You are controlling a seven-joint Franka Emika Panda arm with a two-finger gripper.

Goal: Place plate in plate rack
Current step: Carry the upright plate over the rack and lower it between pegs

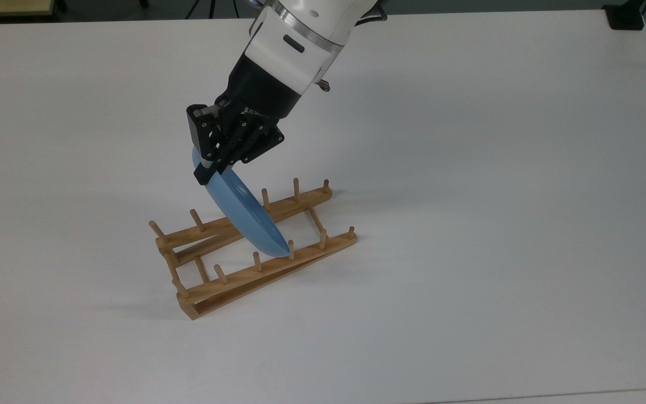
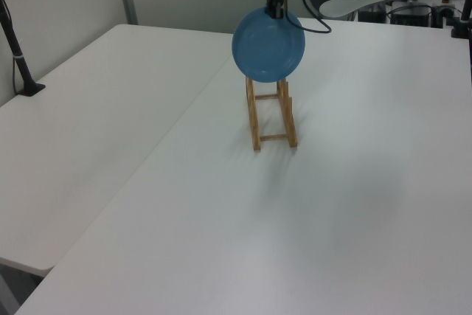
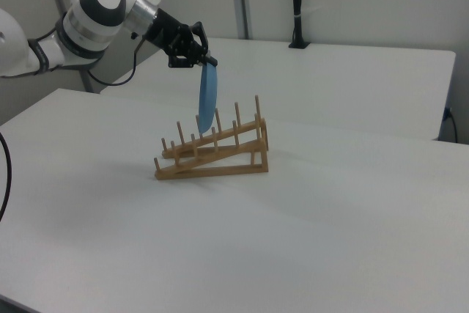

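Observation:
My gripper [image 1: 206,173] [image 3: 208,63] is shut on the top rim of the light-blue plate [image 1: 244,216] [image 2: 268,44] [image 3: 208,99]. The plate hangs on edge, nearly upright, over the middle of the wooden plate rack [image 1: 227,280] [image 2: 270,112] [image 3: 220,155]. In the top view its lower edge sits between two pegs of the nearer rail, and I cannot tell whether it touches the rail. The rack's pegged rails slope up towards one end in the right view. In the left view the plate's round face hides the rack's far end.
The rack lies slantwise on a wide white table. A second white table [image 2: 81,130] adjoins it on the left view's left, carrying a black clamp post [image 2: 18,57]. Another black post [image 3: 297,5] stands at the back in the right view.

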